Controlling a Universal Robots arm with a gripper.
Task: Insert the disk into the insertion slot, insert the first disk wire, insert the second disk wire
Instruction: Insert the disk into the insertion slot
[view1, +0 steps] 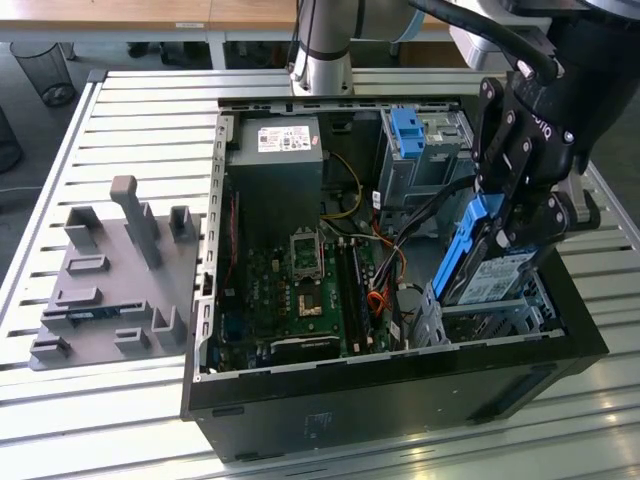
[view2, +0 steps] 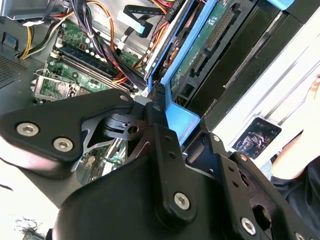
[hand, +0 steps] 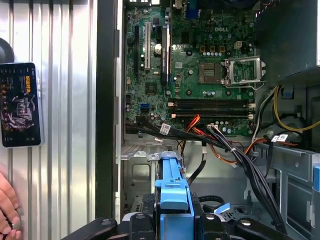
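My black gripper is shut on the disk, a silver-grey drive with a white label in a bright blue carrier. The disk hangs steeply tilted, its lower end over the insertion slot, a low silver perforated cage in the open computer case's near right corner. In the second wrist view the fingers clamp the blue carrier, and the drive's green board faces the camera. The first wrist view looks down over the carrier onto the cage. Which loose cable is a disk wire I cannot tell.
A bundle of black and orange cables runs beside the cage. A taller grey cage with a blue bracket, the power supply and the motherboard fill the case. A grey fixture plate lies at the exterior view's left. A hand rests on the slatted table.
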